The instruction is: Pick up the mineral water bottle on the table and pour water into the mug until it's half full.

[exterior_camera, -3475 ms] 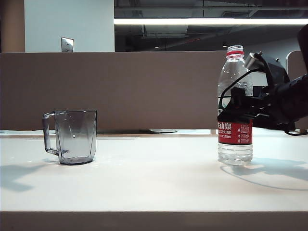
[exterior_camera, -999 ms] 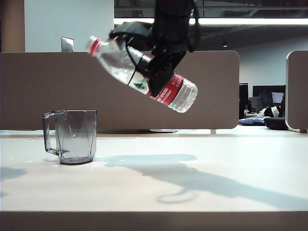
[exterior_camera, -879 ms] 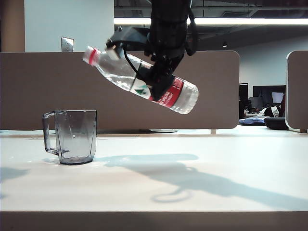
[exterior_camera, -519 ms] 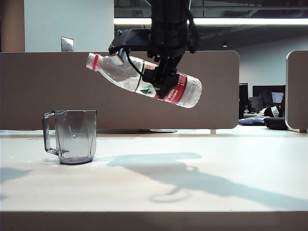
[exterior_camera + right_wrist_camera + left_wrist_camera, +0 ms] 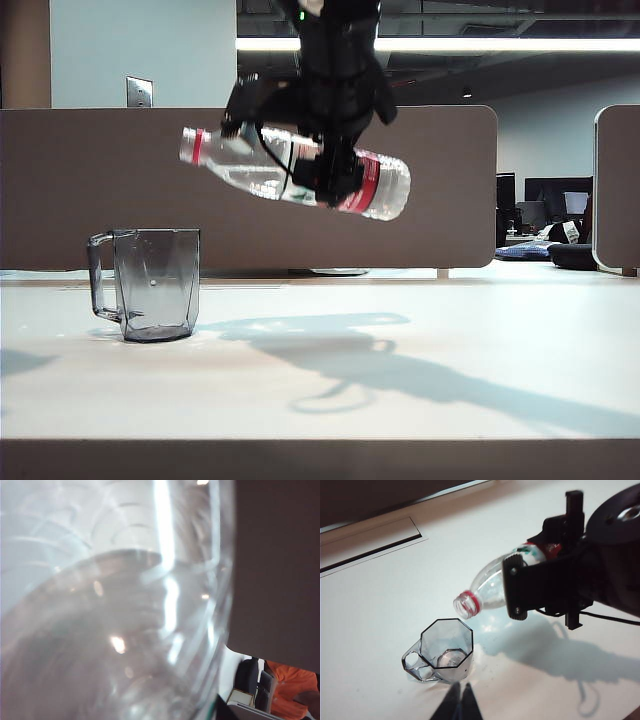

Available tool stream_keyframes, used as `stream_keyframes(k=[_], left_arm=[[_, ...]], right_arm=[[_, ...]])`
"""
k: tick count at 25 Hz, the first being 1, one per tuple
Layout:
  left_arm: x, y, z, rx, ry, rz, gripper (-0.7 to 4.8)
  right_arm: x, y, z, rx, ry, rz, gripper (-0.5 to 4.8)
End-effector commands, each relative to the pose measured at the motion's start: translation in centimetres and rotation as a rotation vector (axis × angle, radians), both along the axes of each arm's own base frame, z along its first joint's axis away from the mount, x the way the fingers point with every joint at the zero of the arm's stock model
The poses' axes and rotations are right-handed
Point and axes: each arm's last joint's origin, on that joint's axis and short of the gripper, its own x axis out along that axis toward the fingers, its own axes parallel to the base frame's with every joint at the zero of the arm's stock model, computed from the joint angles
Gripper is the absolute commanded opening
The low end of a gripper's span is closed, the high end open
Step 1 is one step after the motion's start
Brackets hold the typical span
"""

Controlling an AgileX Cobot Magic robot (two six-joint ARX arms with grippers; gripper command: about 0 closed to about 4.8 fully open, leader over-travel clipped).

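The right hand [image 5: 325, 170] and its arm are matte black with blocky plates, a small green light near the arm's top, thin black cables looping alongside, round screws, and the left hand's [image 5: 458, 705] dark tapered fingers.

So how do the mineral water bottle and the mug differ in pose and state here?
The mineral water bottle hangs in the air, tipped almost level in the right pincer, its open neck toward the mug; the mug stands upright on the table. The bottle carries a red-and-white label; the mug is plain smoky grey with a handle. The bottle holds water; the mug looks empty. Both are transparent.
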Motion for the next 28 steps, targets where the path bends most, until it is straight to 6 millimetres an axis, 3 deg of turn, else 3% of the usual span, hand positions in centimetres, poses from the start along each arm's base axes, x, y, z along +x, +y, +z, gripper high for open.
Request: stream_keyframes(k=[1, 7, 28], left_arm=[[-0.2, 0.0, 0.3, -0.01, -0.013, -0.005, -0.05], [-0.3, 0.1, 0.3, -0.011, -0.018, -0.005, -0.05], [-0.4, 0.1, 0.2, -0.005, -0.002, -0.005, -0.05]], right_arm=[[0.4, 0.5, 0.7, 0.025, -0.072, -0.006, 3.13], [0.6, 0.9, 0.0, -0.007, -0.081, -0.004, 3.14], [-0.3, 2.5, 0.5, -0.137, -0.125, 0.123, 3.14]])
